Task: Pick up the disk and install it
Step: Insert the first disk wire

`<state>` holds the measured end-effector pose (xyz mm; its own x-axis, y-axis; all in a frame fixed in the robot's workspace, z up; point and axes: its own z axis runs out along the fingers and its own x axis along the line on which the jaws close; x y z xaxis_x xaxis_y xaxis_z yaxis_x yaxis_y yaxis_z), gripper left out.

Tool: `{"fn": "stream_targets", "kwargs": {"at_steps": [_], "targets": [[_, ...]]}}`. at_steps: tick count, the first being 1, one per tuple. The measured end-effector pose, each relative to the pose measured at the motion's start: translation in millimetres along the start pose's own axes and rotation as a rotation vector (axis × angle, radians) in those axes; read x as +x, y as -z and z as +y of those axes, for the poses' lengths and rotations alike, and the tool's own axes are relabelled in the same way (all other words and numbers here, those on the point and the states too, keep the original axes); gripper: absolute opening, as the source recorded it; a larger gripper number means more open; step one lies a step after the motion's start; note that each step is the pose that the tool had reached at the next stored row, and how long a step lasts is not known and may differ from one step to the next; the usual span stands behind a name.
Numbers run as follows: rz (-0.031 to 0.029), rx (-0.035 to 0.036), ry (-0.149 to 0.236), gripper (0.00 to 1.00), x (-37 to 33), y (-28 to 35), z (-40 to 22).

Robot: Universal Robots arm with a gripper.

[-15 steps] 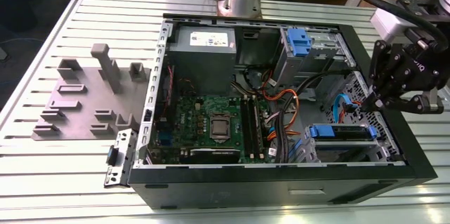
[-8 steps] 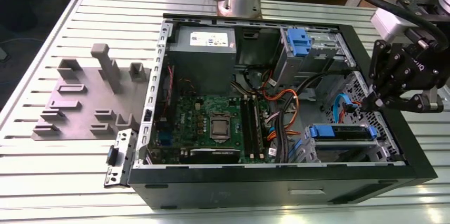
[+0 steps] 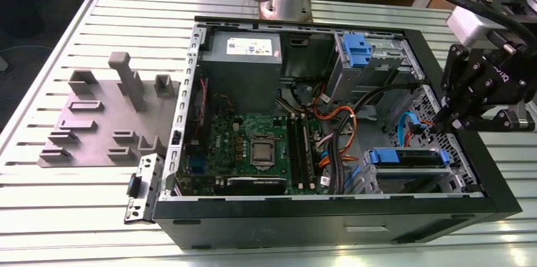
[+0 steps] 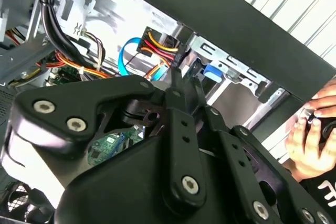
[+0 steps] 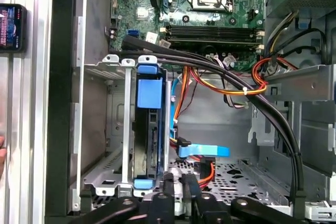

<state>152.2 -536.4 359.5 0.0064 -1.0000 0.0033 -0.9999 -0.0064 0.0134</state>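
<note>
Blue-framed disk (image 5: 148, 129) sits in its bay just ahead of the claw (image 5: 177, 181), whose clenched, empty fingertips could snag nearby cables (image 5: 220, 85).

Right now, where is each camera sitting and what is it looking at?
Exterior view: off the arm, looking down at the open black computer case; the gripper hangs over its edge.
First wrist view: on the arm, facing down into the case at the blue-framed disk in its metal bay.
Second wrist view: on the arm, looking past the gripper's black links; a person's hand shows.
All share the orange cables.
</note>
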Motion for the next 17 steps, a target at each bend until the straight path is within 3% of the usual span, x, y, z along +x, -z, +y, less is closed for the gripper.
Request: {"fn": "stream_targets", "kwargs": {"at_steps": [1, 7, 8, 17], "targets": [[0.0003, -0.0001, 0.000, 0.24, -1.3, -0.4, -0.4], [0.0043, -0.0010, 0.000, 0.25, -7.0, -3.6, -3.6], [0.0046, -0.0011, 0.000, 0.31, -7.5, -4.1, -4.0], [0.0135, -0.0012, 0.002, 0.31, -8.6, -12.0, -5.6]]}}
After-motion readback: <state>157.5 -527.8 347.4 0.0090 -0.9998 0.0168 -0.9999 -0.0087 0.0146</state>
